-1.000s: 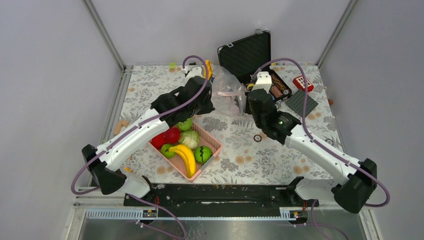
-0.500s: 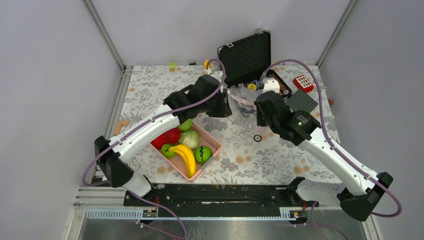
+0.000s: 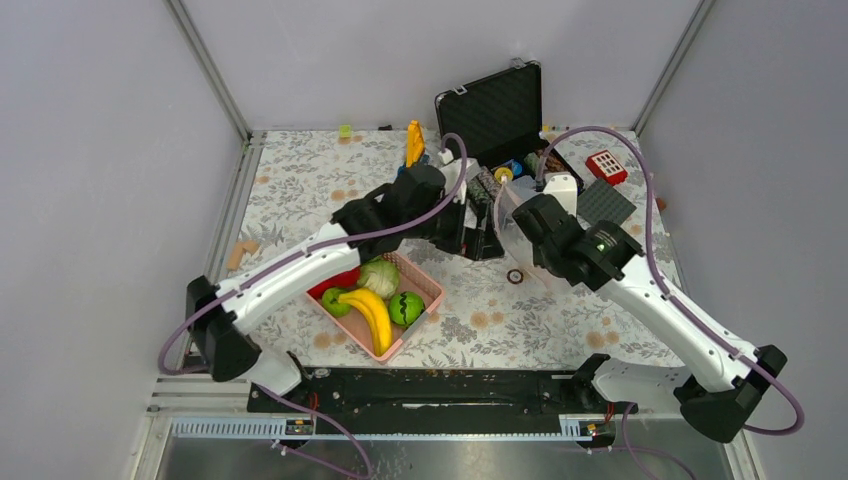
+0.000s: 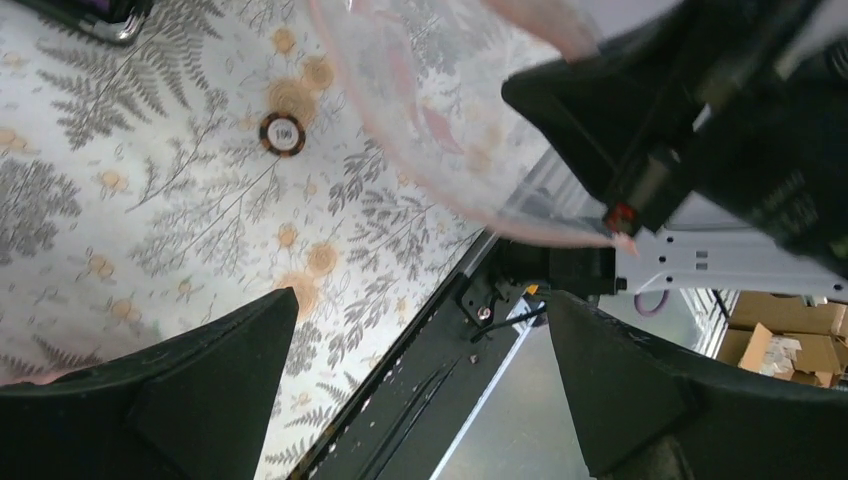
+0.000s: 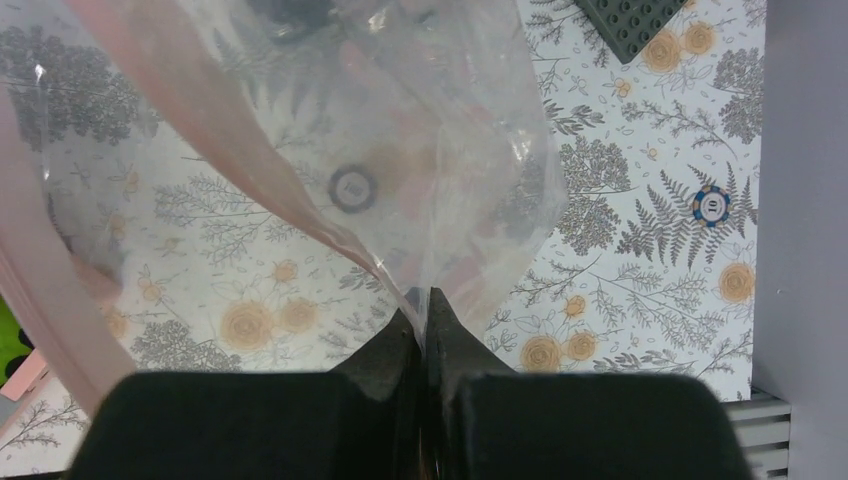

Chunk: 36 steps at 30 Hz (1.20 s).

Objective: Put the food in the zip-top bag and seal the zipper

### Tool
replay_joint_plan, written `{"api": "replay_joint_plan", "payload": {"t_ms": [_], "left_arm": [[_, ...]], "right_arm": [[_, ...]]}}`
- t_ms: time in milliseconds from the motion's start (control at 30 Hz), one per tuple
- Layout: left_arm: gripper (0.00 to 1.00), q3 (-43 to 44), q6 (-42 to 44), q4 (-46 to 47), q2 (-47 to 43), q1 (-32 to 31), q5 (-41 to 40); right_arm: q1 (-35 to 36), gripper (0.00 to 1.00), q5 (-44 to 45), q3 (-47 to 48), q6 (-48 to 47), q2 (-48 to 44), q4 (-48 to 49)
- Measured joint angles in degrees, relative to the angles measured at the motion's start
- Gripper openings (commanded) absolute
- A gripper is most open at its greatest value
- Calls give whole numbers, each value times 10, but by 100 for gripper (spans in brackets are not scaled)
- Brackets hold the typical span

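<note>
Overhead view.
- Food (image 3: 378, 278): banana, cabbage, red and green fruit, all in the pink basket (image 3: 428, 290), lower left of centre. None bagged yet.
- Bag (image 3: 498, 205): clear, faint, at frame centre between the two arms, near the basket's upper corner.
- Left gripper (image 3: 478, 238) and right gripper (image 3: 508, 212): close together at the bag. I cannot read the jaws from here.

Left wrist view.
- Left gripper (image 4: 420, 300): jaws spread wide, nothing between them.
- Bag (image 4: 440, 110): hangs upper centre, above the fingers and not touching them. The right gripper (image 4: 625, 215), upper right, pinches its edge.
- Chip (image 4: 282, 133): on the cloth, upper left.

Right wrist view.
- Right gripper (image 5: 422, 305): jaws pressed together on a fold of the bag (image 5: 300, 150).
- Zipper (image 5: 230, 140): pink strip running diagonally from upper left toward the fingertips, unsealed.

Step in hand, as I judge it: fetch the first fruit. I would keep the right pinch firm and the mouth turned toward the basket. I would send the left down with jaws wide onto a top-lying piece, gripping across its narrow part.
</note>
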Motion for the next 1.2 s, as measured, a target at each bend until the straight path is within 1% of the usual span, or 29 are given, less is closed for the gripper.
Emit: {"api": "replay_joint_plan", "payload": {"t_ms": [100, 267, 367, 467, 533, 633, 833, 933, 1100, 1200], "left_arm": [[99, -56, -3, 1, -57, 0, -22], [99, -132, -33, -49, -159, 11, -131], [99, -176, -71, -85, -200, 54, -189], [99, -224, -103, -111, -215, 109, -224], [99, -243, -116, -131, -210, 142, -241], [99, -242, -121, -141, -196, 164, -263], [99, -177, -101, -148, -140, 190, -312], [99, -159, -87, -149, -113, 206, -332], [99, -153, -72, -151, -67, 228, -330], [99, -153, -67, -151, -41, 231, -321]], "right_arm": [[0, 0, 1, 0, 8, 22, 6], [0, 0, -3, -11, 24, 54, 44], [0, 0, -7, -20, 33, 68, 64], [0, 0, -10, -30, 37, 78, 82], [0, 0, -14, -38, 38, 81, 93], [-1, 0, -14, -46, 38, 83, 103], [-4, 0, -15, -58, 37, 83, 120], [-6, 0, -22, -67, 37, 83, 129], [-7, 0, -29, -72, 35, 83, 141], [-9, 0, -34, -72, 35, 88, 150]]}}
